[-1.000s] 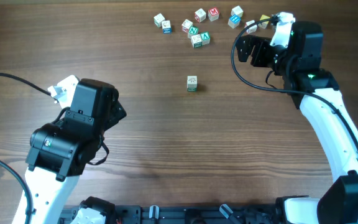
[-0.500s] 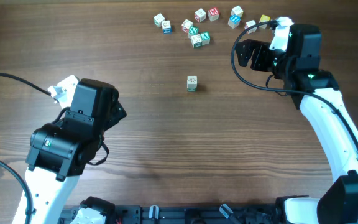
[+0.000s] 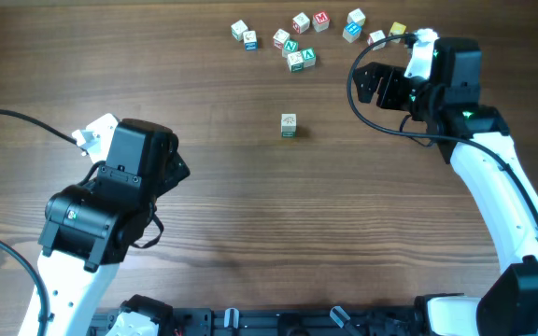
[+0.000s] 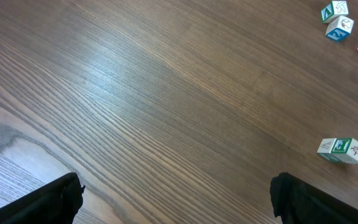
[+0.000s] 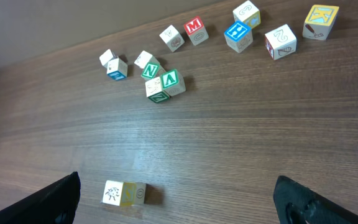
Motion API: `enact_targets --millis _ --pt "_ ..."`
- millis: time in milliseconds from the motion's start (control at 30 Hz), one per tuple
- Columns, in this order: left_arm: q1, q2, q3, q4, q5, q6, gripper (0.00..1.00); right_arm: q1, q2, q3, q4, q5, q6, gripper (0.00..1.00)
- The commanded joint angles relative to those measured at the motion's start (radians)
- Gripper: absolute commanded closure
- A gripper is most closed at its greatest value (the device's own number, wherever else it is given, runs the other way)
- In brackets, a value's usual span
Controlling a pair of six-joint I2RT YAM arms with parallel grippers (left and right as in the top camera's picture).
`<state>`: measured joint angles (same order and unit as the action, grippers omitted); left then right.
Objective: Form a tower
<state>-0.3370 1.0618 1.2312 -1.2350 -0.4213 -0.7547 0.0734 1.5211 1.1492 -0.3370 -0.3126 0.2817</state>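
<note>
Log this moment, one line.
tower: two stacked pale wooden letter cubes, mid-table, untouched | left fingers: open, empty | right fingers: open, empty

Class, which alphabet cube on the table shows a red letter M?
The red M cube, in the back row of the cluster, next to a white cube. No other visible cube face shows an M.

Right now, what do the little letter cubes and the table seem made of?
The cubes look like pale wood with matte faces and printed coloured letters; their grain is too small to confirm. The table shows long dark brown grain lines and a soft sheen, so wood or wood-look laminate; I cannot tell which.
</note>
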Motion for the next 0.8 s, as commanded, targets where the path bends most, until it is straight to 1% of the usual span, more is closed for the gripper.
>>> enact_targets --millis 0,767 --pt "0.010 -0.002 -0.009 -0.003 0.006 -0.017 0.00 0.001 0.003 0.028 -0.002 0.009 -0.017 0.00" --pt "0.010 -0.002 -0.009 -0.018 0.013 -0.017 0.00 0.001 0.003 0.028 -0.016 0.009 -0.016 0.00"
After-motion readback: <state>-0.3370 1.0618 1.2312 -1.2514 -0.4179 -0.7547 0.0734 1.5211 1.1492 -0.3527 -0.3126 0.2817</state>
